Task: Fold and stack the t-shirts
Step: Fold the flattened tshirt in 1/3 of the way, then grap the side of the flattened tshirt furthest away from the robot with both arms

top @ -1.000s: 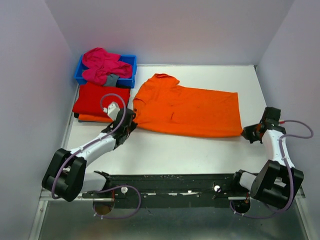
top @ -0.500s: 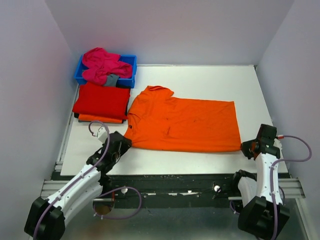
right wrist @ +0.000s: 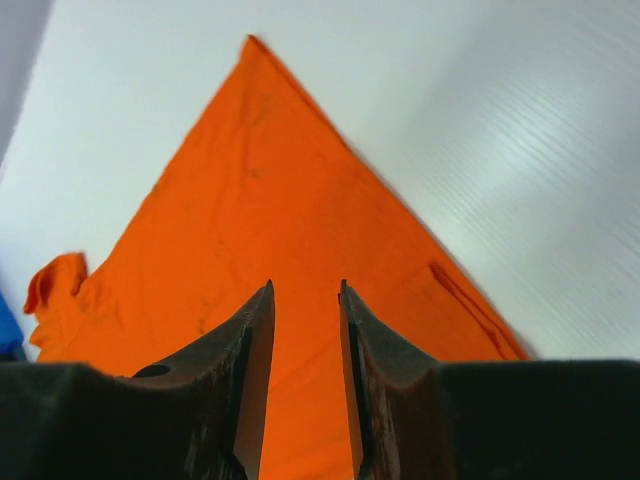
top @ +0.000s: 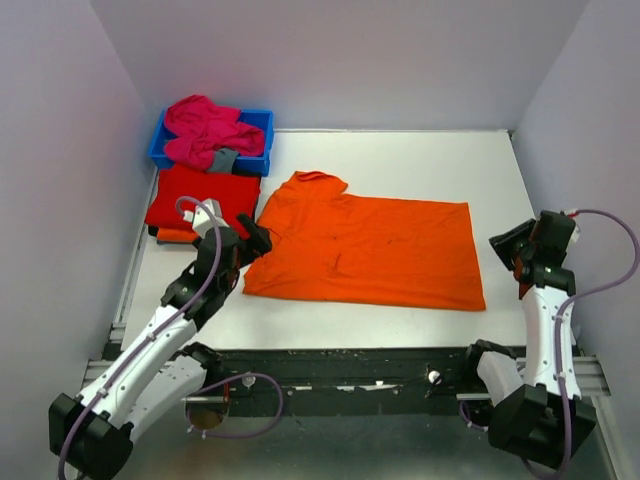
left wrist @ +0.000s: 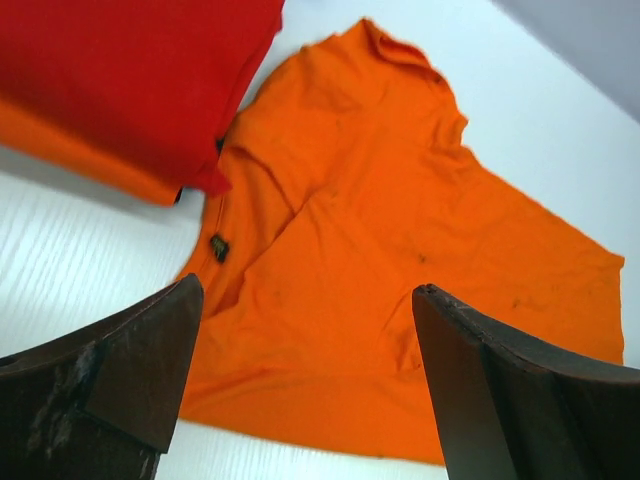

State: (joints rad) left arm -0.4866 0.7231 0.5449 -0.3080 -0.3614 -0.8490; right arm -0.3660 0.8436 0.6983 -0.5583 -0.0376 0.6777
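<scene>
Cloth in bright orange filled the middle of the table (top: 400, 160) in the overhead view: the orange t-shirt (top: 365, 250) lay folded in half lengthwise, its collar toward the left and its hem toward the right. Beyond its collar end, a red t-shirt (top: 200, 197) sat folded on top of a folded orange t-shirt (top: 176, 236). Behind that pile, a pink t-shirt (top: 205, 130) was heaped in a blue bin (top: 262, 120) with a small grey cloth (top: 224, 160) against it. The left gripper (top: 255, 240) hung at the half-folded shirt's near left edge, beside the red pile. The right gripper (top: 503, 247) stood just off the hem end, apart from the cloth. From the left wrist, the left gripper (left wrist: 305, 290) was spread wide and held nothing, its dark fingers (left wrist: 120, 370) framing the orange t-shirt (left wrist: 400, 250) below. The red t-shirt (left wrist: 130, 80) and the folded orange t-shirt (left wrist: 80, 150) under it lay at the upper left. From the right wrist, the right gripper (right wrist: 305, 290) had its fingers (right wrist: 250, 380) drawn close, with a narrow slit between them, pinching nothing. The orange t-shirt (right wrist: 260, 200) stretched away beyond them across the white table (right wrist: 480, 150).
</scene>
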